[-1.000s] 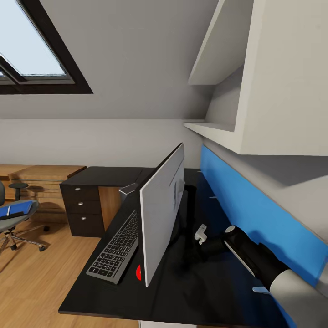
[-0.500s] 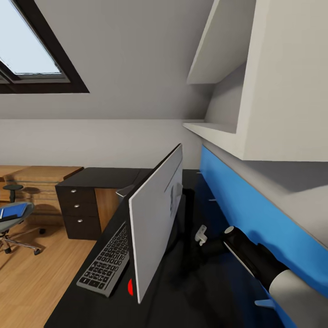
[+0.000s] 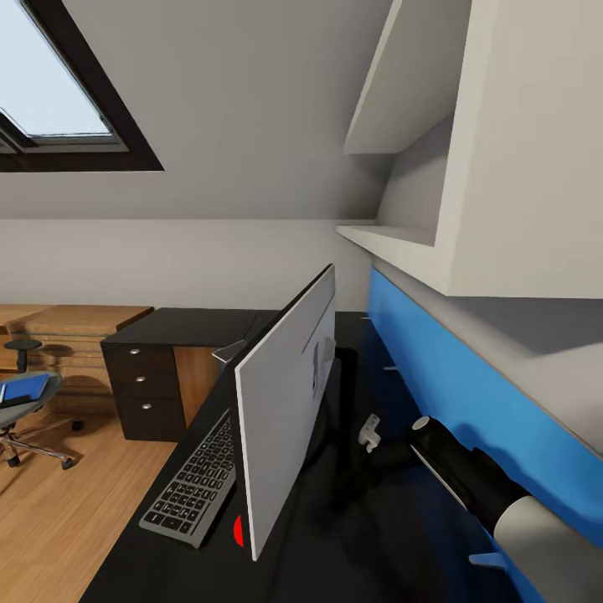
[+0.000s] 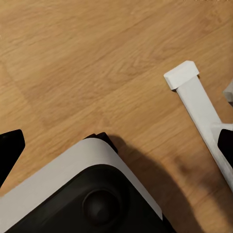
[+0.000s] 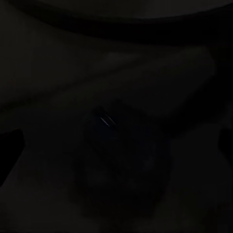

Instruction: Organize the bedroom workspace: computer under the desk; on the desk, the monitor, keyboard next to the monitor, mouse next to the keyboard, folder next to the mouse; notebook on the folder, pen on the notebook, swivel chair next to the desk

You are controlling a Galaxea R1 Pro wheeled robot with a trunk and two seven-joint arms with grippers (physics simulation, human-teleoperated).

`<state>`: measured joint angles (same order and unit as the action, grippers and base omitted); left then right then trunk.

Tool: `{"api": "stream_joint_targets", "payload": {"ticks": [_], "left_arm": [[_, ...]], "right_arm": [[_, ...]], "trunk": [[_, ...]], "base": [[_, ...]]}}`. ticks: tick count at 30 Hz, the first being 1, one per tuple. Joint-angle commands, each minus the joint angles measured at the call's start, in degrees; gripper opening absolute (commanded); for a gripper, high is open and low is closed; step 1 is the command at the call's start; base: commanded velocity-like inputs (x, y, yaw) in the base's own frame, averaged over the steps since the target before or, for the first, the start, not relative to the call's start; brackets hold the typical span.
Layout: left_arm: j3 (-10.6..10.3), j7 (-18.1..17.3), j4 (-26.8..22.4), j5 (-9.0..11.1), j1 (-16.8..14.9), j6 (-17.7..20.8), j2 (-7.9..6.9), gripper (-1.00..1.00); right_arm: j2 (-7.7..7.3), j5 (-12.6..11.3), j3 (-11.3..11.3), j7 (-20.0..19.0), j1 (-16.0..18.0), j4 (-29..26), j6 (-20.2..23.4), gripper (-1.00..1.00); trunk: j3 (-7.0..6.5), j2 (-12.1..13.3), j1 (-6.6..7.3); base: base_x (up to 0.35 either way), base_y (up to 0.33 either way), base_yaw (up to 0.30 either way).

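Head view: the monitor [image 3: 289, 402] stands on the black bench [image 3: 352, 536], seen from behind, its light grey back facing the blue wall panel [image 3: 469, 394] and its thin edge turned toward the camera. A small red dot [image 3: 239, 529] shows at its near lower corner. The keyboard [image 3: 194, 481] lies on the screen side of the monitor, just beside it and roughly parallel to it, with its outer long edge close to the bench's open edge above the wooden floor [image 3: 50, 519]. Between the monitor's back and the wall panel runs a strip of bare black benchtop, and the right arm [image 3: 469, 477] reaches into it; the right claw at its end is lost in the dark behind the monitor stand, so I cannot tell how far it is open or whether it holds anything. A small white bracket-like piece [image 3: 369, 430] sits near the arm's end.

Farther off, the bench turns toward a black drawer unit [image 3: 142, 381] with round silver knobs. At the picture's left edge the swivel chair [image 3: 25, 410] stands on open floor, well apart from the bench, with the blue folder [image 3: 23, 388] on its seat.

Left wrist view: the left claw's [image 4: 116, 150] dark fingertips [image 4: 9, 145] sit far apart at the picture's edges, nothing between them, above wooden floor, the robot's own base [image 4: 92, 194] and a white leg [image 4: 194, 99].

Right wrist view: almost wholly dark; nothing can be told.
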<state>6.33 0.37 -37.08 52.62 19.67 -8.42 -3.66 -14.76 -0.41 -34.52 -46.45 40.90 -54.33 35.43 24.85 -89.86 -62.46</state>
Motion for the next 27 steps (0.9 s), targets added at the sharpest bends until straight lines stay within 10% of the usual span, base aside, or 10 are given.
{"api": "stream_joint_targets", "payload": {"ticks": [1,27], "left_arm": [[-0.1,0.0,-0.1,0.6,0.0,-0.1,0.0,1.0],[-0.1,-0.1,1.3,0.8,0.2,-0.2,0.26,1.0]], "right_arm": [[-0.04,0.0,-0.1,-0.1,0.1,-0.1,0.3,1.0],[0.2,0.7,-0.1,-0.1,0.2,1.9,0.4,1.0]], "trunk": [[0.06,0.0,0.0],[0.06,0.0,0.0]], "base": [[0.008,0.0,0.0],[0.076,0.0,0.0]]}}
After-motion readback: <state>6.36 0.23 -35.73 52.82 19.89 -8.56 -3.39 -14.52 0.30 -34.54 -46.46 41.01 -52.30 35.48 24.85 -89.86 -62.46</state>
